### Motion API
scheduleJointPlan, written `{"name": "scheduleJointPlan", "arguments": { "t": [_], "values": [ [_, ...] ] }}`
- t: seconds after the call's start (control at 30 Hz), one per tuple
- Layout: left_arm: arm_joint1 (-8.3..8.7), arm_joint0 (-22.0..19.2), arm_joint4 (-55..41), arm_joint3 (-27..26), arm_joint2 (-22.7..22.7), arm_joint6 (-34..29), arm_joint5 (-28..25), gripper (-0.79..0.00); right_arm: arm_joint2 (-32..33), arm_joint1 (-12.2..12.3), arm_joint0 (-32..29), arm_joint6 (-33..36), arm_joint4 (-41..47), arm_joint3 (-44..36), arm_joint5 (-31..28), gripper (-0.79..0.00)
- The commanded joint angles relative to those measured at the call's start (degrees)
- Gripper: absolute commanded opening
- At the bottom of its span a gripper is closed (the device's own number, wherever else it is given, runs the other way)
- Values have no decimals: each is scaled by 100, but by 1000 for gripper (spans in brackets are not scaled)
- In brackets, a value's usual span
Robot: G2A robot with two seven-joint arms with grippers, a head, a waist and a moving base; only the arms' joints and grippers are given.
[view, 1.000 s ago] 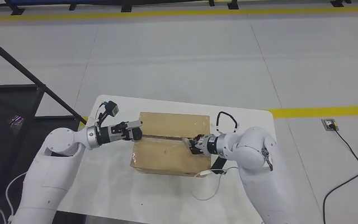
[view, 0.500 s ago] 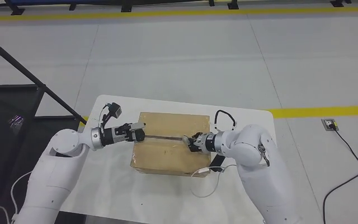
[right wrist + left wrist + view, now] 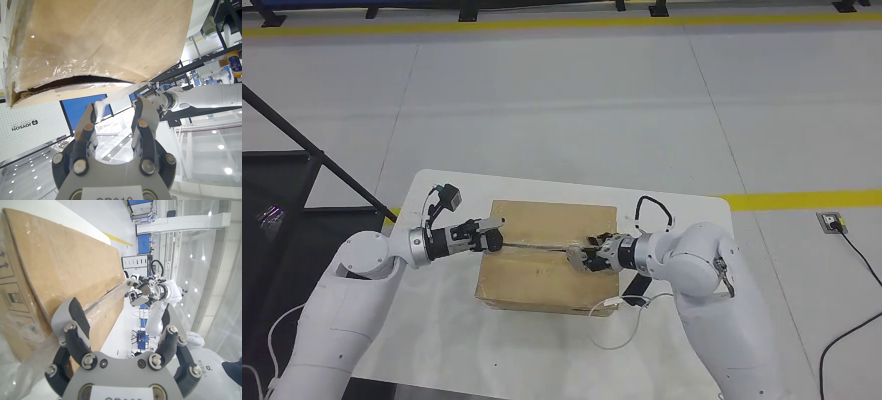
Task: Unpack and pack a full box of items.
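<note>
Your right hand [image 3: 115, 105] edged along the cardboard box [image 3: 542, 275] seam, tape strip [image 3: 121, 94] peeling (flaps nearly free); it and left hand [image 3: 121, 308]: fingers apart.

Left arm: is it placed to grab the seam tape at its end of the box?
Likely yes. The left gripper sits open at the end of the box, and the tape strip runs along the seam right up to it; nothing stands between.

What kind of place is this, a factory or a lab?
Probably a robotics lab or test hall: a wide pale floor marked with yellow lines, a white pegboard wall, black racks, and one white table bearing a cardboard box.
</note>
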Motion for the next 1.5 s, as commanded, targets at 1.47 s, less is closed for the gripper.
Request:
{"name": "scheduleJointPlan", "arguments": {
  "t": [1.47],
  "values": [
    [428,1102,-519,-1496,-1568,243,-18,0,56,252,-750,2787,-273,-1050,811,0]
  ]
}}
